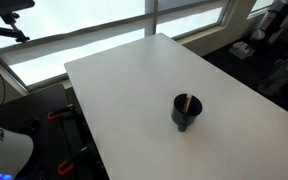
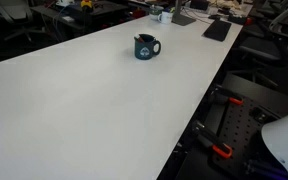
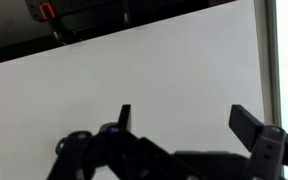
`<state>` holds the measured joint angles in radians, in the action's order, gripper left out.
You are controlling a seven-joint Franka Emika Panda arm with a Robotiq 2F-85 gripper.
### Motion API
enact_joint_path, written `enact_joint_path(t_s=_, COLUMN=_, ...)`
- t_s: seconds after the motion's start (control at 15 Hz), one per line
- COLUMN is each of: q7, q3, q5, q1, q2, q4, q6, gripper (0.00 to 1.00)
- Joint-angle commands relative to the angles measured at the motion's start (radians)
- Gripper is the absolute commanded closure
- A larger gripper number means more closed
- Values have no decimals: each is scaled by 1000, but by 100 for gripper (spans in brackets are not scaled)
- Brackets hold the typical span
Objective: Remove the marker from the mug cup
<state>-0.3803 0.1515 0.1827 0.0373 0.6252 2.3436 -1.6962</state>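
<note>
The dark navy mug cup [image 1: 186,111] stands on the white table [image 1: 134,80], toward the near right part. The orange-brown marker [image 1: 183,103] leans inside it with its top at the rim. The mug also shows in an exterior view [image 2: 145,47], handle to the right; the marker is barely visible there. My gripper [image 3: 184,118] shows only in the wrist view. It is open and empty, its two dark fingers spread wide above bare white tabletop. Only the mug's handle peeks out at the lower left of the wrist view.
The table's edge runs across the top of the wrist view [image 3: 134,30], with dark floor and a red clamp [image 3: 46,11] beyond. Windows lie behind the table [image 1: 104,25]. Dark items, including a keyboard [image 2: 217,30], sit at the table's far end.
</note>
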Motion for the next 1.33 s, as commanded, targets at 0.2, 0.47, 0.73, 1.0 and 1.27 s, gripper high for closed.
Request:
enact_joint_path(t_s=0.2, q7=27, q3=-8, q5=-35, q1=-21, q2=0, q4=5, q6=-1, gripper=0)
enact_joint_path(t_s=0.47, q7=63, q3=-57, q5=-88, q1=-59, q2=1, q4=40, q6=-27, gripper=0)
enact_joint_path(t_s=0.73, q7=145, q3=-142, q5=-134, q1=-109, q2=-27, q4=90, q6=-100, gripper=0)
enact_joint_path(t_s=1.0, q7=209, q3=-215, q5=-149, q1=-151, q2=-98, q4=110, q6=-152, gripper=0)
enact_joint_path(t_s=1.27, q7=225, q3=-234, q5=-140, q1=-164, q2=-133, q4=110, q6=-142, gripper=0)
